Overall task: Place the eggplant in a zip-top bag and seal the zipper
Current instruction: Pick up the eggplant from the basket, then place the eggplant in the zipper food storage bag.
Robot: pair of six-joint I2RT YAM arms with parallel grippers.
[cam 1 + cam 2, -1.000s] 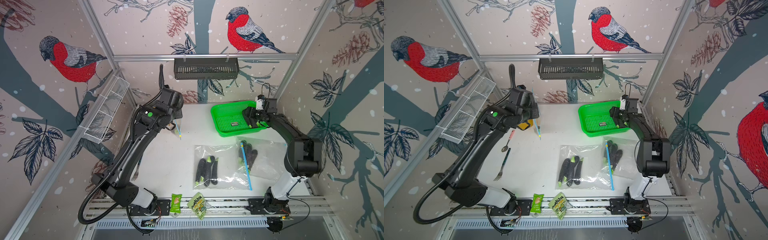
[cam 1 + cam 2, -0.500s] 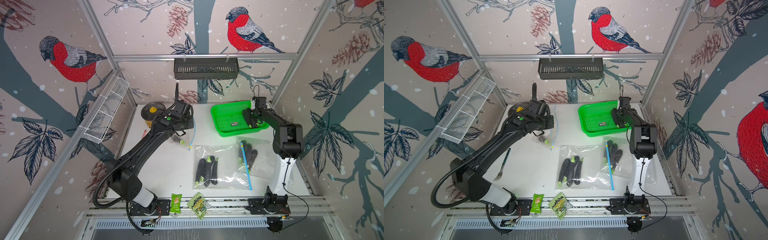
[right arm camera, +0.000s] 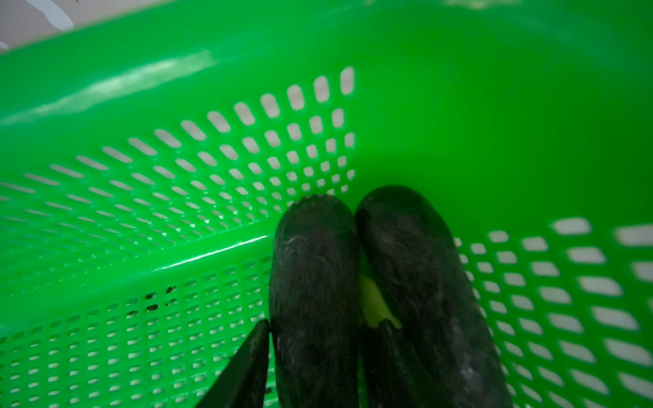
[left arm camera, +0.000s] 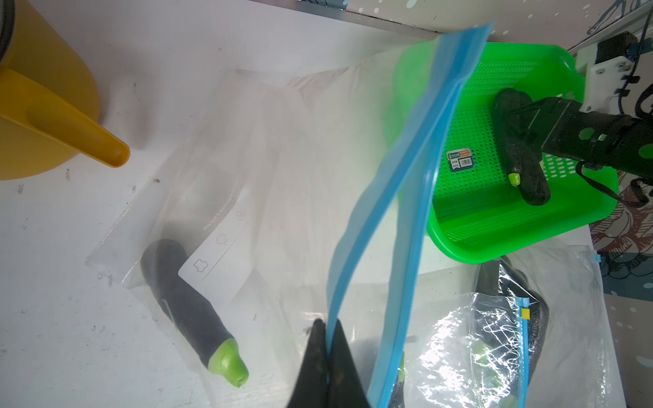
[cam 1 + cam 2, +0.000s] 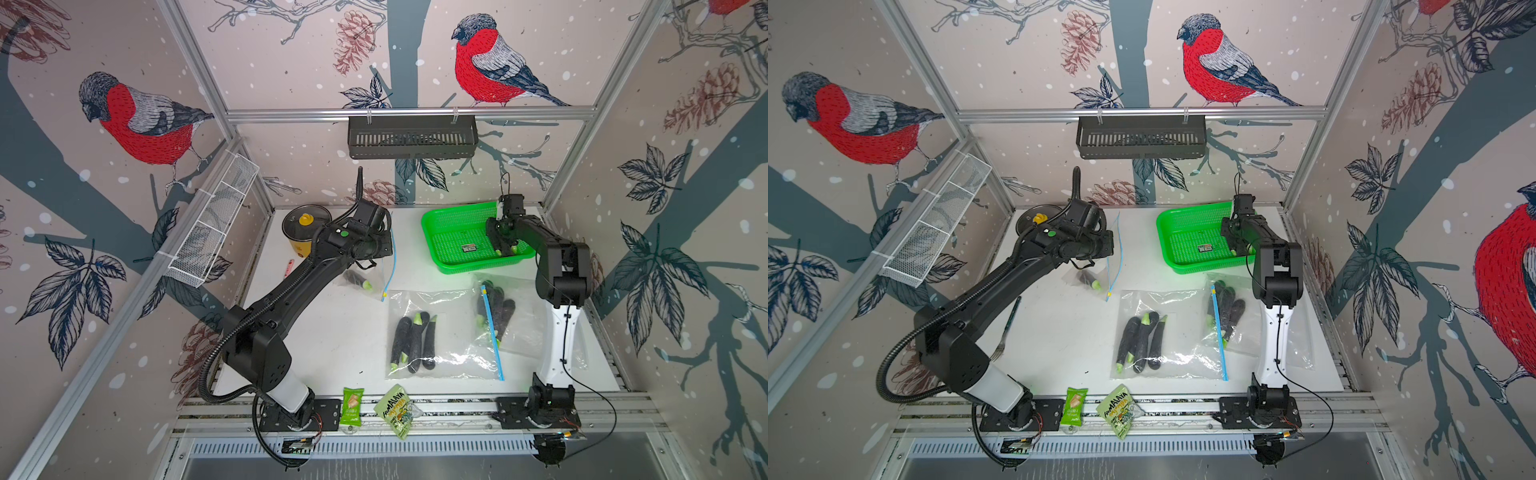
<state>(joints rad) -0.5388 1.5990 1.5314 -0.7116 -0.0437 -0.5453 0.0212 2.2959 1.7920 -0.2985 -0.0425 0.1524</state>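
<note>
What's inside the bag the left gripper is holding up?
One eggplant lies at the closed end of the zip-top bag, seen through the clear plastic. The left gripper pinches the blue zipper edge; the strip behind its fingers is hidden.

Bullfinch wallpaper point(image 5: 141, 120) covers the walls. A black slotted shelf point(image 5: 411, 137) hangs from the far aluminium rail point(image 5: 291, 114); a white wire basket point(image 5: 212, 224) hangs left.

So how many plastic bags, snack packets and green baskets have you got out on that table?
Zip-top bags: 3
Snack packets: 2
Green basket: 1
Total: 6
</note>
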